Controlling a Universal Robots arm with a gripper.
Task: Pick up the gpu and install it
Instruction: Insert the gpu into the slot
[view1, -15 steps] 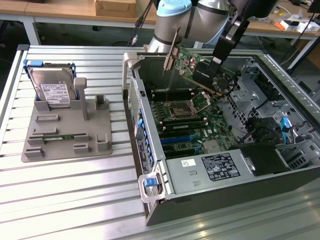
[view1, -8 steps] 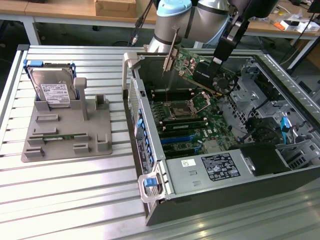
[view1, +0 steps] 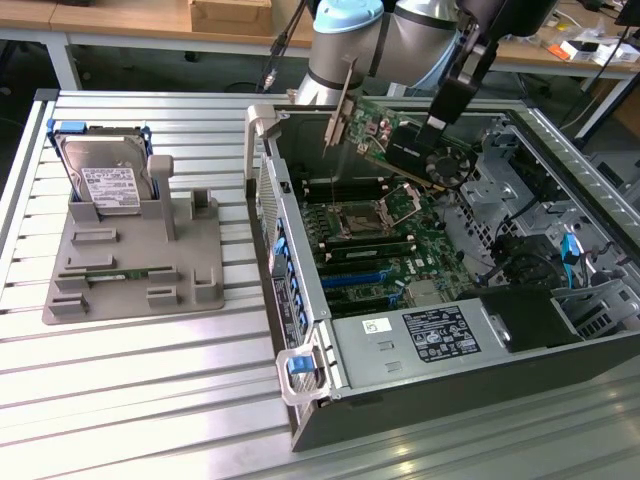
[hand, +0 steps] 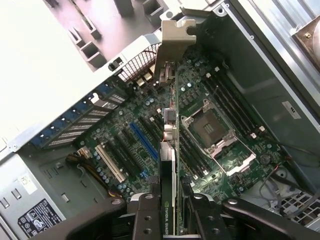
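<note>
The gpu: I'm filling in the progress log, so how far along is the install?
Done: the gpu is picked up, clear of the grey holder. In hand: the gripper is shut on it, holding it tilted in the air over the motherboard inside the open case. Left: it is not yet seated; the blue slot stands empty.

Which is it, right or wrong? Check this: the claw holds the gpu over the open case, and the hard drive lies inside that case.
Wrong in one respect: the hard drive stands in the grey holder outside the case, as the exterior view shows. The claw does hold the gpu over the open case.
</note>
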